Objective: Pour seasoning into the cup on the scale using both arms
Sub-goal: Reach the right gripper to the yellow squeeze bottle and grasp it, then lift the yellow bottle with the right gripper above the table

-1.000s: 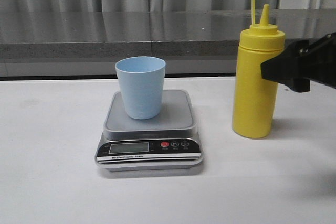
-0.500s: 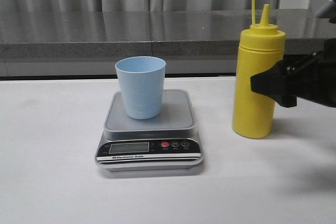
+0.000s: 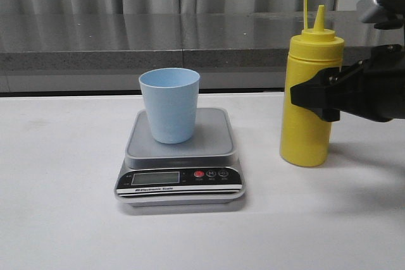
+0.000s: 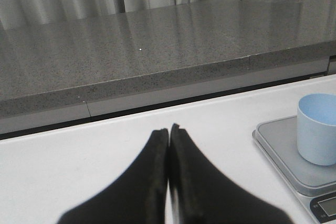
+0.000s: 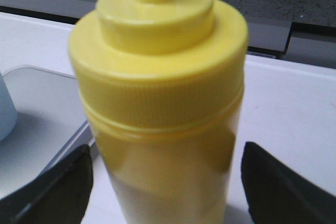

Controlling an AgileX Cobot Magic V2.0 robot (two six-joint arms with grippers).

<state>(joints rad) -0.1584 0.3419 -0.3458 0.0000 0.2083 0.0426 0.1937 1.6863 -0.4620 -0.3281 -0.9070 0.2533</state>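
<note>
The yellow seasoning bottle (image 3: 305,140) stands upright on the white table, right of the scale (image 3: 212,134). The pale blue cup (image 3: 169,104) stands upright on the scale's platform. My right gripper (image 3: 313,96) comes in from the right at mid-height of the bottle. In the right wrist view it (image 5: 165,161) is open, with one finger on each side of the bottle (image 5: 157,77) and a gap on both sides. My left gripper (image 4: 169,132) is shut and empty above the table, to the left of the scale (image 4: 278,140) and cup (image 4: 317,129). It is out of the front view.
A grey stone ledge (image 3: 126,36) runs along the back of the white table (image 3: 63,219), with curtains behind it. The bottle's thin cap stalk (image 3: 305,7) sticks up beside the nozzle. The scale's corner (image 5: 37,108) lies close to the bottle.
My right gripper has moved left, from beside the bottle to straddling its body. The bottle, cup and scale have not moved.
</note>
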